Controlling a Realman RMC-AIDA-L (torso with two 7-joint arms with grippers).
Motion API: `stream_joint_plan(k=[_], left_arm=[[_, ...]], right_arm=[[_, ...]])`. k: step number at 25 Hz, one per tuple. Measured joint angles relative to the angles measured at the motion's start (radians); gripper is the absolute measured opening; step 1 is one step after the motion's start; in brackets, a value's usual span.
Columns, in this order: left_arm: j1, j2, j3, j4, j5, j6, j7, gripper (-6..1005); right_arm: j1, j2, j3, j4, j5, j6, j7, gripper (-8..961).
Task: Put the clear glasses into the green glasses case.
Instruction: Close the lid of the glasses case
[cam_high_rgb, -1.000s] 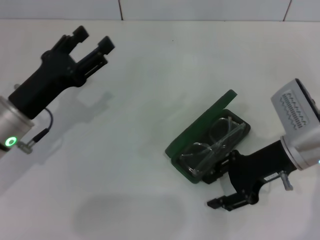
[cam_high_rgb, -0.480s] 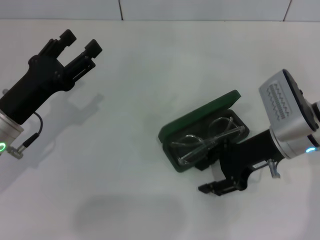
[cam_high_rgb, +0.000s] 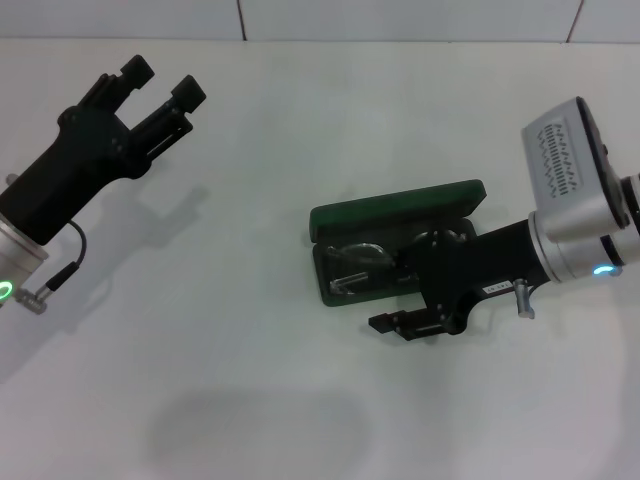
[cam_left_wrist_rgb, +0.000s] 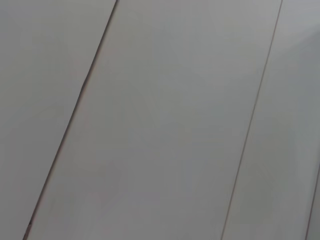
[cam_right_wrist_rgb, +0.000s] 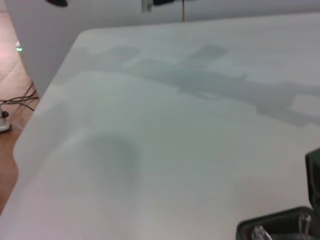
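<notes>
A: The right gripper (cam_high_rgb: 415, 300) lies low on the table (cam_high_rgb: 300, 150), its dark body against the near long edge of the case (cam_high_rgb: 395, 250). One finger (cam_high_rgb: 398, 324) runs along the table just in front of the case. Where the other finger sits is hidden by the body, so I cannot tell how wide the jaws stand, but they hold nothing.

B: And the glasses?

A: The glasses (cam_high_rgb: 365, 265) lie inside the case, in the dark-lined bottom half. One clear lens shows in the half away from the gripper; the other half is partly covered by the gripper body. The green lid (cam_high_rgb: 398, 208) stands raised at a low angle over the far long edge, not shut.

B: Does the wrist camera add anything?

A: Little. The right wrist view shows a corner of the case (cam_right_wrist_rgb: 275, 225) with a clear glint of the glasses (cam_right_wrist_rgb: 260, 233) in it, and open tabletop beyond.

B: The other arm?

A: The left gripper (cam_high_rgb: 160, 83) hangs over the far left of the table, well apart from the case. Its two fingers stand spread, a clear gap between them, with nothing held. The left wrist view shows only a pale panelled surface (cam_left_wrist_rgb: 160, 120) crossed by thin dark seams.
</notes>
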Motion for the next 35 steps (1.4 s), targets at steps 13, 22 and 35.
stream_joint_plan(k=[13,22,35], left_arm=[[-0.009,-0.028,-0.124,-0.026,-0.006,-0.104,0.02,887],[-0.191,-0.055,-0.135,-0.031,0.237,-0.242,-0.081,887],[-0.341,-0.068,-0.014,-0.024,0.341,-0.345,-0.306,887]], right_arm=[[-0.225,-0.01,0.126,-0.19,0.068,-0.165,-0.12,576],[-0.267,-0.067,0.217,-0.182,0.02,-0.339,-0.139,576],[-0.233,-0.075,0.232,-0.19,-0.096,-0.358,-0.18,576]])
